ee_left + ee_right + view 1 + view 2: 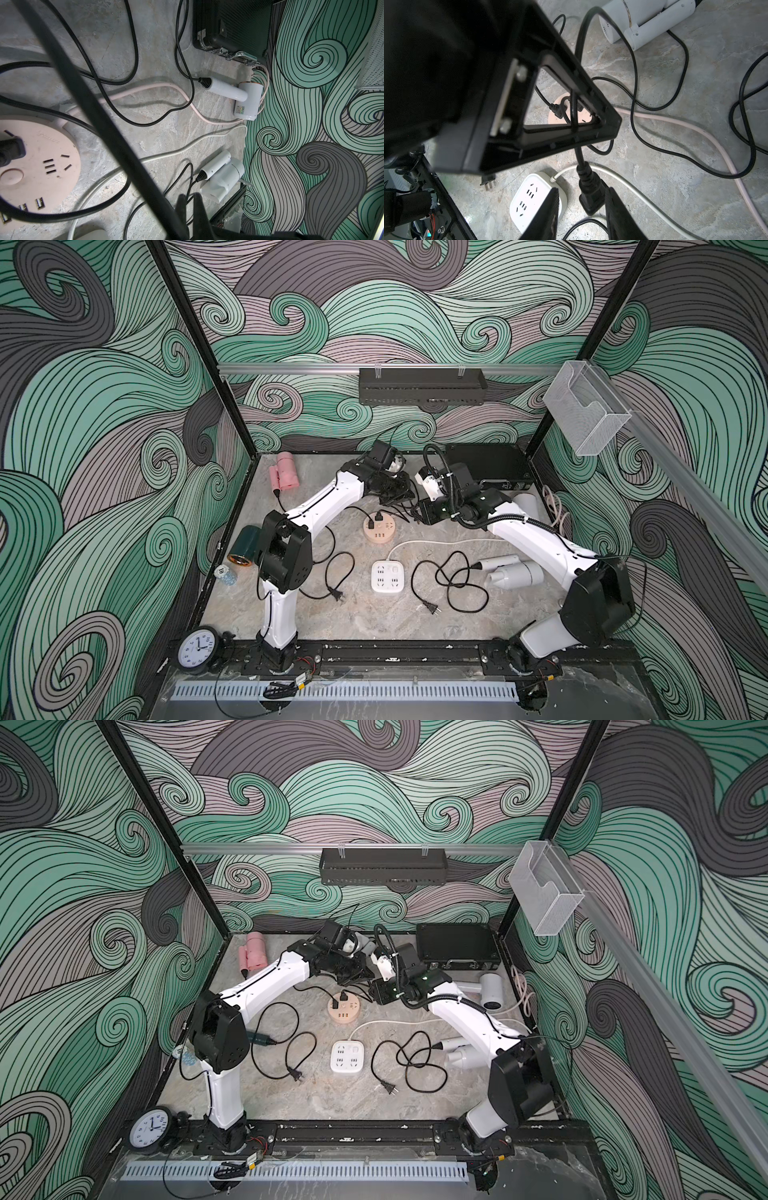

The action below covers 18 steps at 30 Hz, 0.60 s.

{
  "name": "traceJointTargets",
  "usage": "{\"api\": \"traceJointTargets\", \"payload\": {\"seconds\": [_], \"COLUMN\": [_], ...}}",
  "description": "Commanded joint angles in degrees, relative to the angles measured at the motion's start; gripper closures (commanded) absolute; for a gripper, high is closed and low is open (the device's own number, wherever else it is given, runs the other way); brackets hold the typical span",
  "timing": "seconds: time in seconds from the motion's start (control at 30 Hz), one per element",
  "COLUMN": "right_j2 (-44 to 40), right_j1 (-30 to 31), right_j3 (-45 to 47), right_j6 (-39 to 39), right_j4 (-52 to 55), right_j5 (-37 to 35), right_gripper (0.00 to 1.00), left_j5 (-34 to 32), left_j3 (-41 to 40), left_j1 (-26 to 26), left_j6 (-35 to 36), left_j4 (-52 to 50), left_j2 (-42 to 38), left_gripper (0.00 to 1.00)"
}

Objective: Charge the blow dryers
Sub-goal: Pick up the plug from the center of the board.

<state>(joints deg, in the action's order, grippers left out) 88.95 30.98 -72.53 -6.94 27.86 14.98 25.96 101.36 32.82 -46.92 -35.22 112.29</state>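
**Left gripper** (189, 209): fully closed and clamped on a black cord (93, 108). The cord drops from this gripper and ends in a plug (591, 197), which hangs clear of the tabletop (374, 622). It cannot be traced to a particular dryer.

**Right gripper** (582, 191): partly open, holding nothing. The plug hangs between its two fingers (548, 209). One finger is against or just beside the plug body, and the other stands apart from it.

**Obstructions:**
- The left gripper's finger frame sits directly over the right gripper.
- Slack loops of black cord lie on the tabletop under both grippers.
- These loops also run across the round peach socket hub (379, 529).

**Surroundings:**
- The hub lies just beside both grippers, toward the arm bases, with two black plugs seated in it.
- The square white socket block (387, 576) lies further toward the bases.
- The left loose plug (338, 594) and the right loose plug (432, 608) lie on either side of the block.

**Dryers:**
- The rear white dryer (643, 18) lies just behind the grippers.
- The second white dryer (525, 506) lies to the right of the right gripper, beside the black case (486, 466).
- The third white dryer (513, 570) lies against the right arm, toward its base.
- The pink dryer (284, 475) lies well to the left of the left gripper.
- The dark green dryer (245, 547) lies by the left arm's elbow.
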Motion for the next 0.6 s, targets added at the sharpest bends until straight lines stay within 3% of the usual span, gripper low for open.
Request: {"api": "traceJointTargets", "payload": {"seconds": [0.0,0.1,0.57], "right_j2": [1.84,2.87,4.55], "right_j1": [0.69,1.56,2.04], "right_j3": [-2.15,-2.99,-4.28], "right_j6": [-0.72,-0.50,-0.71], "right_j4": [0.53,1.21,2.21], "right_j5": [-2.19,-3.69,-5.83], "right_gripper": [0.61,0.62,0.88], "left_j5": [0.34,0.48,0.68], "left_j3": [2.39,2.58,2.88], "left_j1": [0.49,0.59,0.84], "left_j6": [-0.11,-0.11,0.24], "left_j4": [-0.86,-0.81,-1.18], "left_j2": [1.18,1.18,1.79], "left_gripper": [1.00,1.00,1.00]}}
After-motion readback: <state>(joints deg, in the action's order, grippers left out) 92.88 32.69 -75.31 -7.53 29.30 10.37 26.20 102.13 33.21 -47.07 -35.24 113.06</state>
